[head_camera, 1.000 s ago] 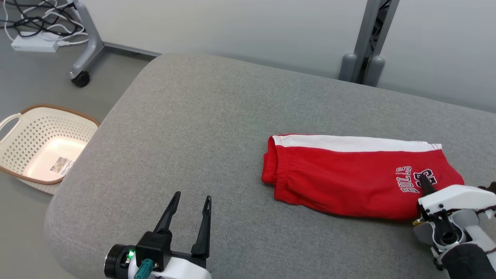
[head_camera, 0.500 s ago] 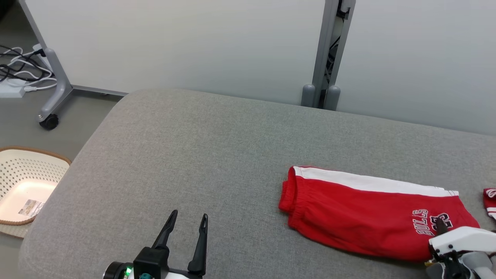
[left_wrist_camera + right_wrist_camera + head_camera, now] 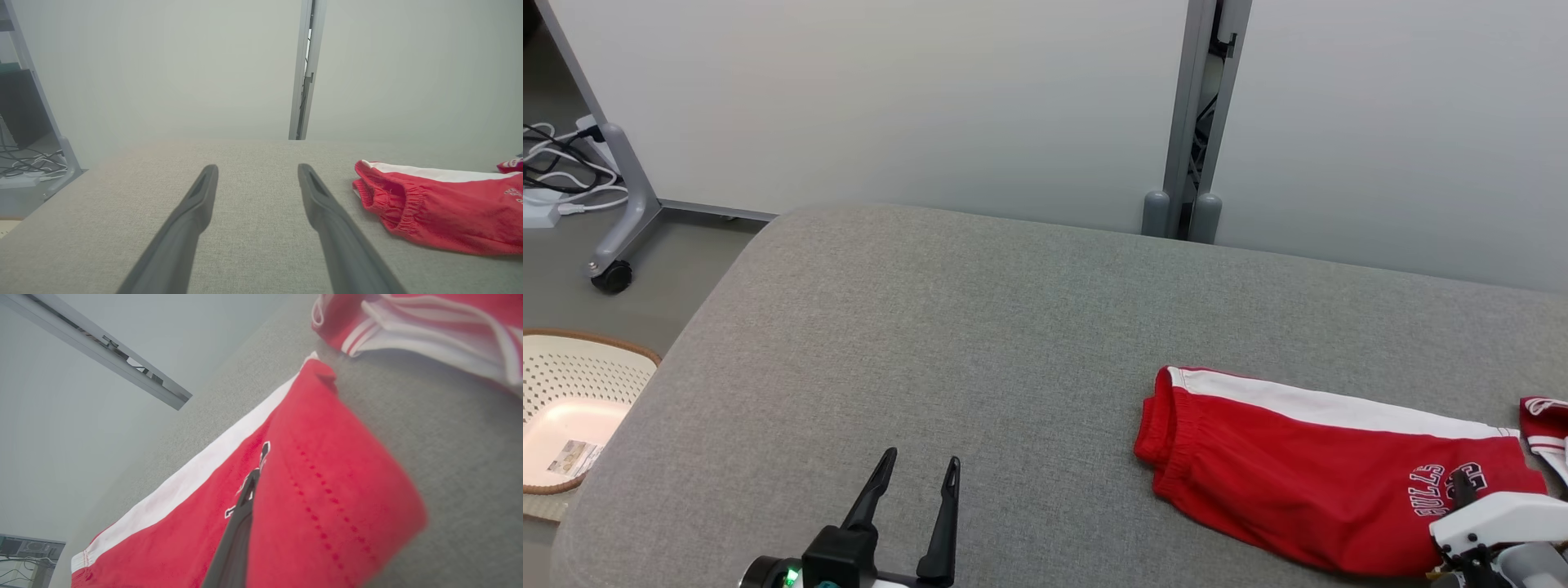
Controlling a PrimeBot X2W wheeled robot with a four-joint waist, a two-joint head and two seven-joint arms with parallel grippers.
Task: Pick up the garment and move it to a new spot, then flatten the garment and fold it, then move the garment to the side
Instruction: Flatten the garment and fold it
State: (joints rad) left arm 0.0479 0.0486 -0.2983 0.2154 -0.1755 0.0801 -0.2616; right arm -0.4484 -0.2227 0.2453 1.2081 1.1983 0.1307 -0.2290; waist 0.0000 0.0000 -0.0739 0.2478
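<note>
A: State of the right gripper (image 3: pixel 1464 483)?
B: Clamped fully shut, pinching the garment (image 3: pixel 1298 482) at the lettered leg end, near the right end of the cushion (image 3: pixel 947 327). From the wrist, one dark finger (image 3: pixel 237 526) lying along the red cloth, a fold bulging up beside.
A: And the left gripper (image 3: pixel 921 461)?
B: Spread fully wide, holding nothing. Hovers over the cushion's front-left part, well apart from the garment's waistband.
A: Shape of the garment?
B: Folded into a long narrow band, white stripe along the far edge, elastic waistband toward the cushion's middle. Lies flat on the cushion except where pinched.
A: Anything different from a second ago?
B: Yes. Sits further toward the cushion's right end now, apparently tugged along by the closed gripper. Hard to gauge exactly, given a head camera tilting up and swinging at the same time. Also brings into sight a second red garment (image 3: pixel 1543 420) at the cushion's right edge, parted from the first by a strip of bare cushion.
A: Meaning for the task?
B: Looks like the last step, moving the folded piece aside. Probably close to done: needs only a stop short of the second garment, then a release without pulling the fold open.
A: Anything else around?
B: A pale perforated basket (image 3: pixel 572 392) on the floor off the cushion's left end, far from both arms.
</note>
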